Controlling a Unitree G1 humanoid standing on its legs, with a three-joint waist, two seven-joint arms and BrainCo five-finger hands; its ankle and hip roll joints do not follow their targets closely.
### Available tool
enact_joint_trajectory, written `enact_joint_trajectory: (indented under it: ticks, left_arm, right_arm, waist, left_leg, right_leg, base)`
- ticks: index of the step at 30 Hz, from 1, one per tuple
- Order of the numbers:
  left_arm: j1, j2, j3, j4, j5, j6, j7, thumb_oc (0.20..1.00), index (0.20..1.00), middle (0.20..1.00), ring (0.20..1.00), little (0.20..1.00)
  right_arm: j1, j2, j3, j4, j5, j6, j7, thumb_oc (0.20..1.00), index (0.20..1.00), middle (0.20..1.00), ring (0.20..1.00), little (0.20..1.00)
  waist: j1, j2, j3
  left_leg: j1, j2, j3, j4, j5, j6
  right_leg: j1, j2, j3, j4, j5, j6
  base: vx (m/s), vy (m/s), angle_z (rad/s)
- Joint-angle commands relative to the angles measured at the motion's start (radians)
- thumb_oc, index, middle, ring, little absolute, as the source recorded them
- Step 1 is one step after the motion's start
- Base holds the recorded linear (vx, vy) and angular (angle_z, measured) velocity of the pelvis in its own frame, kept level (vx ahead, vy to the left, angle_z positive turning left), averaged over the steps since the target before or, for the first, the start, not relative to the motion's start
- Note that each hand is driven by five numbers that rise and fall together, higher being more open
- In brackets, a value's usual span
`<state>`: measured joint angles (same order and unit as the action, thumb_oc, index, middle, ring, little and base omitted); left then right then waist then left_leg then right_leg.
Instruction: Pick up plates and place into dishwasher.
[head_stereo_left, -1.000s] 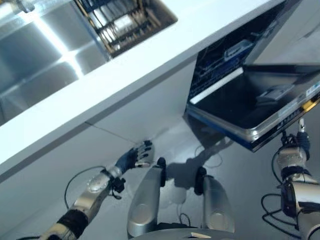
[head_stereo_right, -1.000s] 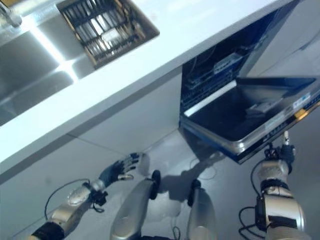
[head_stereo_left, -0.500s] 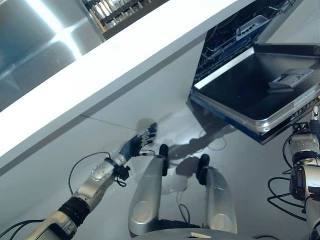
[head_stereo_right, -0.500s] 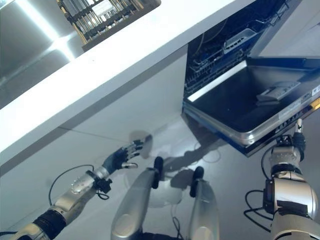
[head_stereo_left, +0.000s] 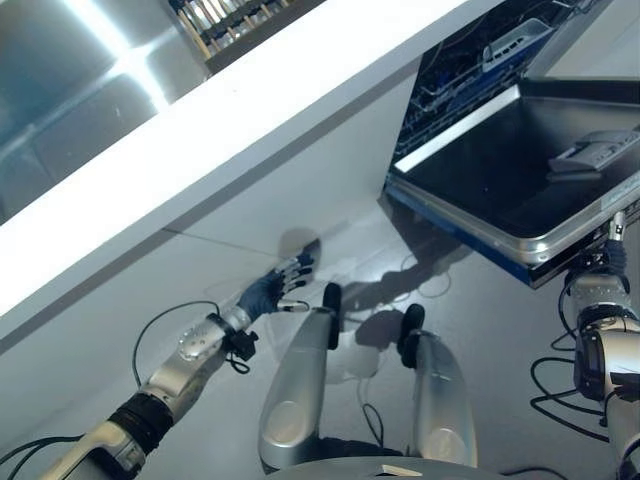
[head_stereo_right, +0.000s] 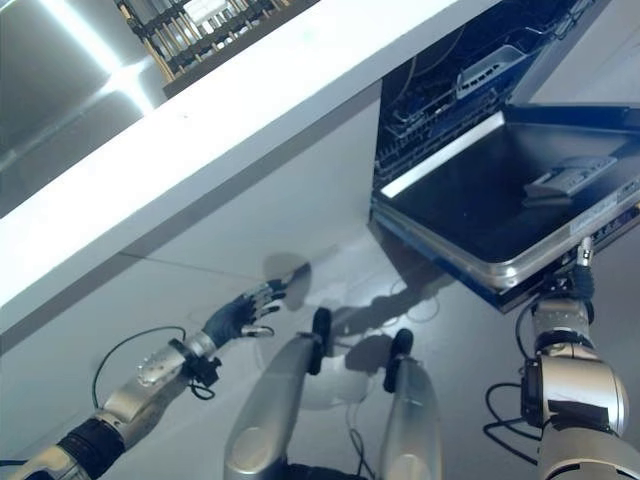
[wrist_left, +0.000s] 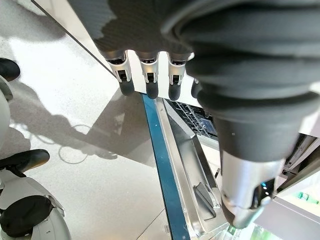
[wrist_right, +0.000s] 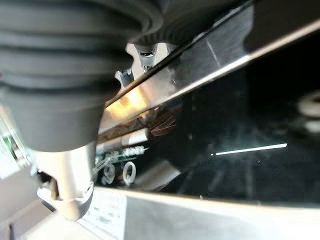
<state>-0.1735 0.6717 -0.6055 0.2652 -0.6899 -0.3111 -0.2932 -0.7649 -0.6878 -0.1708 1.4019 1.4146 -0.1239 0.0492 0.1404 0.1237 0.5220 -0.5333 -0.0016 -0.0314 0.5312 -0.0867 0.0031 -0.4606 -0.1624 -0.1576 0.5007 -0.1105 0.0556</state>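
One dishwasher (head_stereo_left: 500, 150) stands open under the white counter (head_stereo_left: 250, 110), its door (head_stereo_left: 520, 190) folded partway down and dark inside, with a small grey soap compartment (head_stereo_left: 590, 155) on its inner face. Behind the door, the lower rack (head_stereo_right: 440, 105) sits inside the machine, wire and bluish, with something pale lying in it that I cannot make out well enough to call a plate. Up on the counter a steel sink (head_stereo_left: 70, 80) catches the light, and just beside it a dark wire dish rack (head_stereo_right: 200, 25) pokes in at the top edge; no plate is clear enough there for me to name either. The right hand (head_stereo_right: 578, 285) is low at the front edge of the open door, tucked just beneath its lip; from its own wrist view the fingers (wrist_right: 145, 52) reach up behind the door's metal edge and I cannot tell whether they are curled or straight. The left hand (head_stereo_left: 275, 290) hangs low in front of the white cabinet panel (head_stereo_left: 250, 230), near the floor (head_stereo_left: 480, 330) and well apart from the dishwasher; its fingers (wrist_left: 147, 82) are straight and loosely spread, holding nothing.
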Motion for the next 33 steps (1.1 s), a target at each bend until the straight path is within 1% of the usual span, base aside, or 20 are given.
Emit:
enact_joint_trajectory:
  ticks: [1, 5, 10, 15, 18, 23, 24, 29, 33]
  left_arm:
    - [0.034, 0.034, 0.028, -0.088, -0.009, -0.012, -0.039, 1.000, 1.000, 1.000, 1.000, 1.000]
    - [0.057, 0.048, 0.045, -0.088, 0.002, 0.005, -0.067, 1.000, 1.000, 1.000, 1.000, 1.000]
    - [0.088, 0.064, 0.058, -0.091, 0.020, 0.024, -0.084, 1.000, 1.000, 1.000, 1.000, 1.000]
    - [0.107, 0.070, 0.063, -0.088, 0.035, 0.036, -0.087, 1.000, 1.000, 1.000, 1.000, 1.000]
    - [0.117, 0.074, 0.065, -0.088, 0.038, 0.046, -0.091, 1.000, 1.000, 1.000, 1.000, 1.000]
    - [0.139, 0.073, 0.076, -0.088, 0.038, 0.055, -0.099, 1.000, 1.000, 1.000, 1.000, 1.000]
    - [0.143, 0.071, 0.078, -0.085, 0.041, 0.053, -0.101, 1.000, 1.000, 1.000, 1.000, 1.000]
    - [0.159, 0.065, 0.091, -0.080, 0.044, 0.056, -0.105, 1.000, 1.000, 1.000, 1.000, 1.000]
    - [0.182, 0.065, 0.108, -0.083, 0.049, 0.064, -0.104, 1.000, 1.000, 1.000, 1.000, 1.000]
  right_arm:
    - [-0.145, -0.033, 0.049, -0.056, -0.053, -0.022, 0.081, 1.000, 1.000, 1.000, 1.000, 1.000]
    - [-0.171, -0.039, 0.064, -0.074, -0.118, -0.025, 0.047, 1.000, 1.000, 1.000, 1.000, 1.000]
    - [-0.176, -0.030, 0.060, -0.100, -0.107, -0.035, -0.003, 1.000, 1.000, 1.000, 1.000, 1.000]
    - [-0.208, -0.013, 0.066, -0.128, -0.104, -0.054, -0.068, 1.000, 1.000, 1.000, 1.000, 1.000]
    - [-0.231, -0.010, 0.070, -0.140, -0.085, -0.045, -0.080, 1.000, 1.000, 1.000, 1.000, 1.000]
    - [-0.248, -0.003, 0.076, -0.155, -0.044, -0.022, -0.070, 1.000, 1.000, 1.000, 1.000, 1.000]
    - [-0.250, -0.002, 0.078, -0.161, -0.044, -0.023, -0.073, 1.000, 1.000, 1.000, 1.000, 1.000]
    - [-0.261, 0.002, 0.093, -0.189, -0.037, -0.029, -0.081, 1.000, 1.000, 1.000, 1.000, 1.000]
    - [-0.260, 0.010, 0.094, -0.224, -0.015, -0.051, -0.089, 1.000, 1.000, 1.000, 1.000, 1.000]
  waist:
    - [0.048, 0.018, -0.032]
    - [0.070, -0.006, -0.056]
    - [0.087, -0.034, -0.080]
    - [0.103, -0.054, -0.099]
    - [0.112, -0.061, -0.112]
    - [0.125, -0.072, -0.134]
    - [0.127, -0.075, -0.137]
    - [0.137, -0.088, -0.152]
    - [0.150, -0.103, -0.171]
  left_leg:
    - [0.016, -0.026, -0.013, -0.067, -0.025, 0.018]
    - [0.053, -0.025, -0.027, -0.083, -0.030, 0.014]
    - [0.099, -0.021, -0.038, -0.099, -0.043, 0.016]
    - [0.135, -0.019, -0.048, -0.110, -0.052, 0.017]
    - [0.154, -0.019, -0.053, -0.119, -0.055, 0.016]
    - [0.180, -0.019, -0.059, -0.136, -0.055, 0.012]
    - [0.181, -0.019, -0.060, -0.141, -0.046, 0.011]
    - [0.199, -0.019, -0.065, -0.157, -0.042, 0.005]
    - [0.220, -0.020, -0.070, -0.171, -0.045, 0.001]
  right_leg:
    - [0.059, -0.022, -0.059, -0.041, 0.039, 0.010]
    - [0.115, -0.016, -0.071, -0.077, 0.043, 0.008]
    - [0.177, -0.008, -0.072, -0.114, 0.050, 0.013]
    - [0.235, -0.006, -0.068, -0.154, 0.061, 0.020]
    - [0.269, -0.005, -0.069, -0.180, 0.067, 0.025]
    - [0.314, -0.007, -0.073, -0.220, 0.075, 0.032]
    - [0.320, -0.009, -0.074, -0.229, 0.082, 0.032]
    - [0.356, -0.009, -0.079, -0.263, 0.088, 0.039]
    - [0.389, -0.007, -0.088, -0.291, 0.088, 0.042]
  base:
    - [0.07, -0.024, 0.02]
    - [0.09, -0.047, 0.13]
    - [0.10, -0.041, 0.11]
    - [0.09, -0.029, 0.10]
    - [0.08, -0.002, 0.01]
    - [0.08, 0.026, 0.02]
    - [0.05, 0.036, 0.07]
    - [0.06, 0.033, 0.06]
    - [0.08, 0.028, 0.10]
